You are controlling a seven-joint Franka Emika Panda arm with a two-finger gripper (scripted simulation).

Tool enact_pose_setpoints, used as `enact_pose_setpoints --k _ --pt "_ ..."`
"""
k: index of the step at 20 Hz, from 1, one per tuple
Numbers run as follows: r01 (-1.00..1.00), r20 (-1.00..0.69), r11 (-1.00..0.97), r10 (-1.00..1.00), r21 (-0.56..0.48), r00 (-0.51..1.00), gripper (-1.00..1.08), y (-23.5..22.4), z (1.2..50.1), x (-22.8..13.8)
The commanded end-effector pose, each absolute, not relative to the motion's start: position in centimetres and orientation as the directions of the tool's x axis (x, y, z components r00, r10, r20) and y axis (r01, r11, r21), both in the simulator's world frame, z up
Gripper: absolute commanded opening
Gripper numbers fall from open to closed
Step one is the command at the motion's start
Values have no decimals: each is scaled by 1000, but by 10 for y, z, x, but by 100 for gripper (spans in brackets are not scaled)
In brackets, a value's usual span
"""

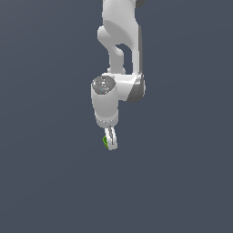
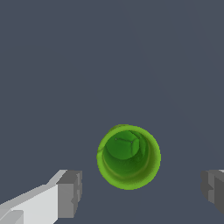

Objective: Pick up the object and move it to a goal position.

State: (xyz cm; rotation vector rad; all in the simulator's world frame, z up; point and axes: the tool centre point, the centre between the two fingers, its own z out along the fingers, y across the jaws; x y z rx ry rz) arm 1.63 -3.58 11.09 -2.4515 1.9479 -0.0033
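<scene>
The white robot gripper hangs over the small bright green hollow-topped cylinder, jaws wide apart with clear gaps either side, holding nothing. Grasp, lift and transfer all appear to remain; no goal marker shows.

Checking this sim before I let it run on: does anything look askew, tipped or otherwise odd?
Nothing stands out. The green cup stands with its hollow top facing the wrist camera, intact, between the open jaws of the gripper, with a gap to each finger. The surface around it is plain.
</scene>
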Motion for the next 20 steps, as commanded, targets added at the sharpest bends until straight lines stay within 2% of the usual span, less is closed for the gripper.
enact_pose_setpoints --k 1,11,20 --pt "-987 -5 -159 -987 -7 159 100 -36 106 16" --pt "-1000 -1 15 -1000 -1 -15 100 -38 95 16" --pt "-999 0 45 -999 0 -45 100 -38 92 16"
